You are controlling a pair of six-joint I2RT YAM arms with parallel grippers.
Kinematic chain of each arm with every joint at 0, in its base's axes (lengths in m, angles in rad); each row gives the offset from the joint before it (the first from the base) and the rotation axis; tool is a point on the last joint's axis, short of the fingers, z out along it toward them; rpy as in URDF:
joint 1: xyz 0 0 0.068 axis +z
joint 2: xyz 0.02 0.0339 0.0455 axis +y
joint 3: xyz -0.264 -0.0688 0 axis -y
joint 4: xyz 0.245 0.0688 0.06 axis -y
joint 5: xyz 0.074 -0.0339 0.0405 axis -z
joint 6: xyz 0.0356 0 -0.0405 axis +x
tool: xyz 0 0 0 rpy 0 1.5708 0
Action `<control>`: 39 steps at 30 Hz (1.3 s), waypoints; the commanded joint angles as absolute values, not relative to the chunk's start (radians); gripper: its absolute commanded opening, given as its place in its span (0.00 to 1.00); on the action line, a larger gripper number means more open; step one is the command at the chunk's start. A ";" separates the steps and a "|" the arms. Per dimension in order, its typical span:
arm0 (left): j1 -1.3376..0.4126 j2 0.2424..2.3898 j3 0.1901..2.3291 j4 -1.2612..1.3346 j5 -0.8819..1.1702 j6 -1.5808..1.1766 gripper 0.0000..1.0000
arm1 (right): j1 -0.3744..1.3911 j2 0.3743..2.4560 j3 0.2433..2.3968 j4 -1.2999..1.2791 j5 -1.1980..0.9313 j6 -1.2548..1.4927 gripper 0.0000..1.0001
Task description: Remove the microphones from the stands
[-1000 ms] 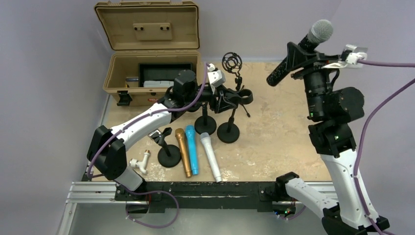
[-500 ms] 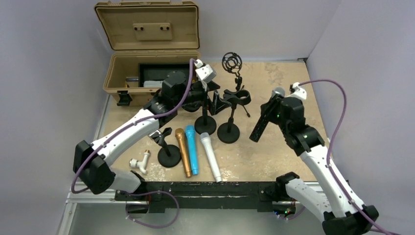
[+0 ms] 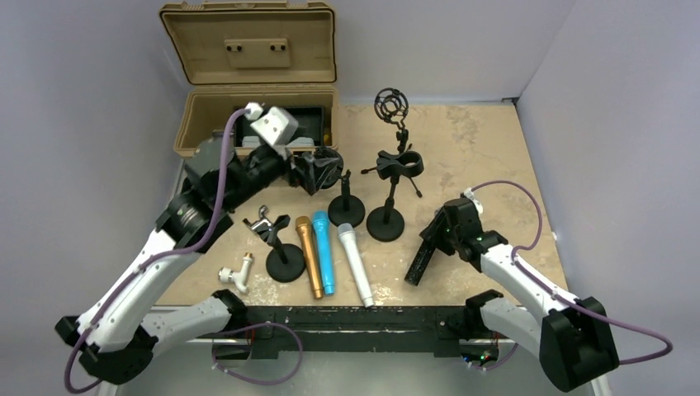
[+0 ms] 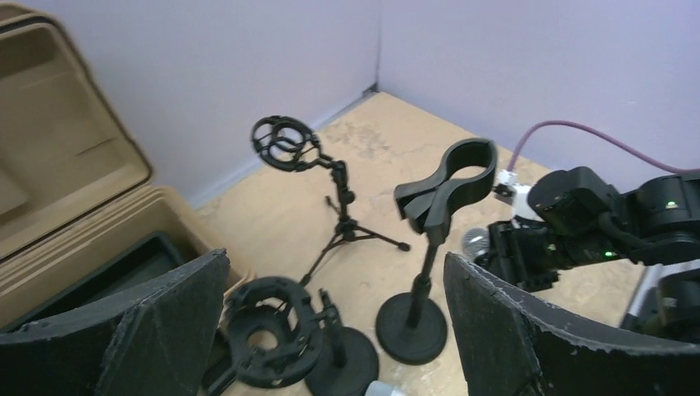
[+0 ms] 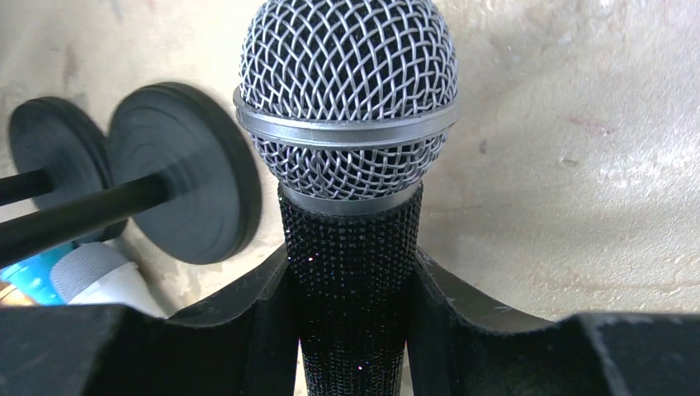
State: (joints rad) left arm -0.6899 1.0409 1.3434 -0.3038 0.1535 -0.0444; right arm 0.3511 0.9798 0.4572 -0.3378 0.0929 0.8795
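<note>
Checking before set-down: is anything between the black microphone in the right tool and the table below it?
Nothing visible. The black microphone, held in the right tool, tilts over bare table; the white microphone and stand base lie clear to its left.

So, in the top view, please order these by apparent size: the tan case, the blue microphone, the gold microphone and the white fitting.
1. tan case, clearly the largest.
2. gold microphone and blue microphone: they look nearly alike, so I do not rank them.
3. white fitting, the smallest.
</note>
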 commanded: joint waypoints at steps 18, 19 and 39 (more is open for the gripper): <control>-0.703 0.804 1.089 -0.118 -0.144 0.058 0.92 | 0.350 1.158 0.490 -0.342 0.161 1.073 0.53; -0.703 0.803 1.089 -0.118 -0.147 0.054 0.92 | 0.349 1.159 0.497 -0.353 0.171 1.073 0.54; -0.711 0.834 1.106 -0.139 -0.026 0.014 0.93 | 0.350 0.733 0.858 -0.439 0.210 0.745 0.81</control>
